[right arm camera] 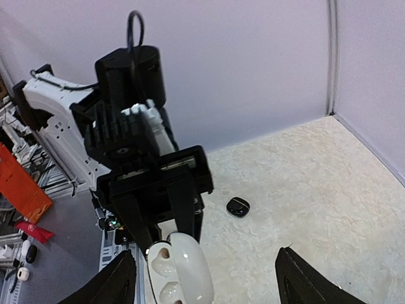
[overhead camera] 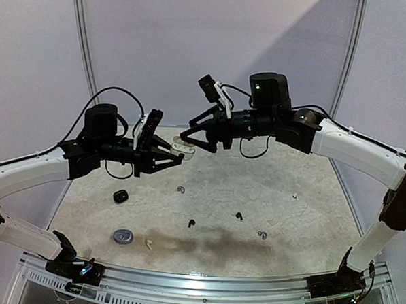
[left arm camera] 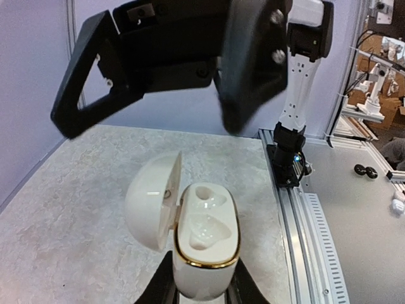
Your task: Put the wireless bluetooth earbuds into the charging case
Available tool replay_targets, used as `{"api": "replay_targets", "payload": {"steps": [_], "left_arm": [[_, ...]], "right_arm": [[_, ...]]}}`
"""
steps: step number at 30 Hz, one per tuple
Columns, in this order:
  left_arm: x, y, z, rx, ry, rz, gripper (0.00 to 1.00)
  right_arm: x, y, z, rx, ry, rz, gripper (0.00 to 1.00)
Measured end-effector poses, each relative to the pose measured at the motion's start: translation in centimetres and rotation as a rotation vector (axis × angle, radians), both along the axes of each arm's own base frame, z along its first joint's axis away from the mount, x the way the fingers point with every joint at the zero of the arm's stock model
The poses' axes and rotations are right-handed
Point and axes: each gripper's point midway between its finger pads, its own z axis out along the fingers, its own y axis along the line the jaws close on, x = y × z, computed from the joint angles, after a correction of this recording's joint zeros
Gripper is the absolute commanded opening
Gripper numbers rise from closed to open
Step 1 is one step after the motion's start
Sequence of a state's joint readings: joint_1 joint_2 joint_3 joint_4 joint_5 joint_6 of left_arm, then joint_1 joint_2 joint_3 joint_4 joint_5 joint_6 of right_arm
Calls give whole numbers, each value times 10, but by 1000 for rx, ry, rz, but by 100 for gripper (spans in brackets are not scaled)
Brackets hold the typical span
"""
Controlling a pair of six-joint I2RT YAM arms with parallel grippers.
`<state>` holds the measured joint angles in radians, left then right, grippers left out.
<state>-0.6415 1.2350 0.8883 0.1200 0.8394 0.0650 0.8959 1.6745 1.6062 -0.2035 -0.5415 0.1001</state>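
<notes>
My left gripper is shut on a white charging case with a gold rim and holds it in the air. Its lid is swung open to the left, and both sockets in the case look empty. My right gripper is open and empty, just above and beside the case, with its fingers spread wide. Earbuds lie on the table: two black, two silvery and two white. The right wrist view shows the case between my open right gripper.
A closed black case lies at the left of the table and also shows in the right wrist view. A closed grey case lies near the front left. A metal rail runs along the table edge.
</notes>
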Motion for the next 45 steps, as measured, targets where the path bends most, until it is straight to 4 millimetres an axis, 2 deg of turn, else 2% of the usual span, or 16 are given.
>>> {"api": "replay_targets", "payload": {"steps": [2,3,5,7,9,10,11,13,15,19,21,25,29,37,45], "left_arm": [[3,0,-1,-3,9,21,0],[5,0,-2,-5,11,33,0],[9,1,-2,-11,18,55,0],[12,1,-3,-15,24,74,0],[14,2,-5,-17,29,88,0],[15,2,-5,-18,30,95,0],[15,2,-5,-17,32,98,0],[15,2,-6,-19,30,100,0],[16,2,-6,-19,29,100,0],[15,2,-7,-20,28,99,0],[15,2,-6,-21,26,99,0],[15,2,-6,-23,24,99,0],[15,2,-6,-23,23,98,0],[15,2,-6,-22,13,96,0],[15,2,-6,-20,-1,94,0]], "right_arm": [[18,-11,6,-17,34,-77,75],[34,-22,11,-27,55,-151,75],[76,-56,13,-61,98,-346,75],[113,-99,2,-121,152,-551,76],[142,-151,-23,-212,235,-753,76],[154,-185,-46,-285,294,-868,76],[155,-194,-53,-309,310,-897,76],[161,-235,-89,-425,392,-1003,75],[160,-268,-128,-557,478,-1071,74],[158,-311,-204,-822,608,-1117,73],[152,-327,-237,-944,658,-1102,69],[145,-347,-271,-1076,710,-1048,62],[143,-360,-290,-1149,728,-995,57],[127,-368,-330,-1271,759,-876,53],[115,-370,-347,-1310,757,-808,44]]}}
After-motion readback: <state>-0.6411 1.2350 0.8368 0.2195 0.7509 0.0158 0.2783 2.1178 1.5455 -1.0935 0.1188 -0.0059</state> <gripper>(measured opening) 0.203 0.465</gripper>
